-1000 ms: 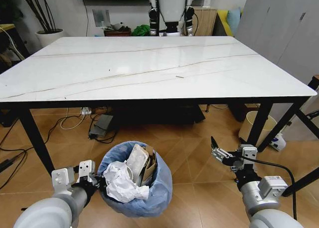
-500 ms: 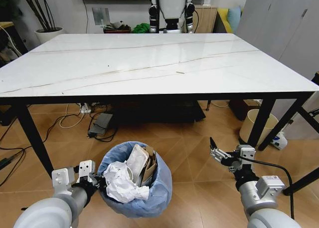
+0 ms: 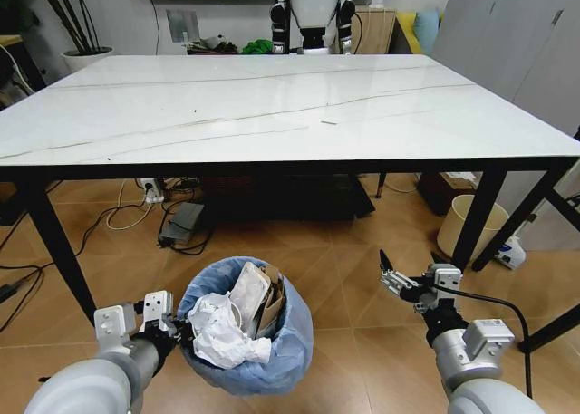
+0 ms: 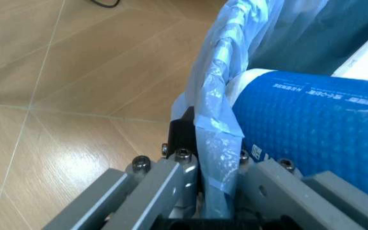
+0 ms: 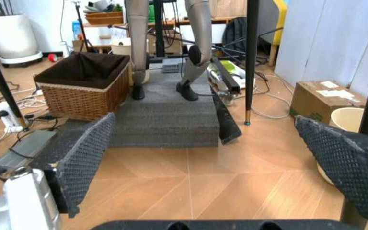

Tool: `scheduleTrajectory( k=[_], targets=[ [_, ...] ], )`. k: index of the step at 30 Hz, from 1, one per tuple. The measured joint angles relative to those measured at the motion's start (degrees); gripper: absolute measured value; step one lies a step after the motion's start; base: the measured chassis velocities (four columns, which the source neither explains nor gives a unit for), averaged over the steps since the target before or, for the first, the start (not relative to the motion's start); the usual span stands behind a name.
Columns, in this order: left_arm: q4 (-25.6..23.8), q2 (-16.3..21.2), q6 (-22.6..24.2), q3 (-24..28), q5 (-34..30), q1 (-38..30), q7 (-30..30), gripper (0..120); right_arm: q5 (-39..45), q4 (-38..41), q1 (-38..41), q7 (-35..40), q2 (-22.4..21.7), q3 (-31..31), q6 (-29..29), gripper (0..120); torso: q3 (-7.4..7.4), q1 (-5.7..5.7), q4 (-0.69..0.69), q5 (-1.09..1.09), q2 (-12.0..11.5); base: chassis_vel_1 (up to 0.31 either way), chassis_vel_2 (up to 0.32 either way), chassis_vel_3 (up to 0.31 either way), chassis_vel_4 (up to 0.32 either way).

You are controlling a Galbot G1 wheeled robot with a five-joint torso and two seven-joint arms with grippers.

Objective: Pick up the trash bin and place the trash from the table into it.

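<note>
The round trash bin lined with crinkly light-blue plastic sits low before the white marble-look desk, already holding crumpled white paper and torn cardboard. The left tool pinches its rim (bag included); the right tool hangs spread and empty. The desk looks nearly cleared, so the job seems almost done.

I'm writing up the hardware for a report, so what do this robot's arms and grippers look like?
Both arms are rounded, light grey tubes ending in white, boxy wrist blocks. The left gripper has grey metal jaws fastened with dark screws. The right gripper is black and silver, with a black cable looping back along its forearm; its jaws carry black pads with a diamond-textured grip surface. No markings are readable.
</note>
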Motion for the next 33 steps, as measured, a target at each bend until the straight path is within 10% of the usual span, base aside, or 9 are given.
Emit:
scheduleTrajectory(
  k=[33],
  targets=[
    [10.35,-3.98,0.00,-1.87,9.05,0.37,4.77,0,-0.32,-1.18,0.53,-0.09,0.13,-0.05,0.37,100,-4.40,-1.41,0.01,0.00,-5.79,0.000,0.000,0.000,0.000]
  ],
)
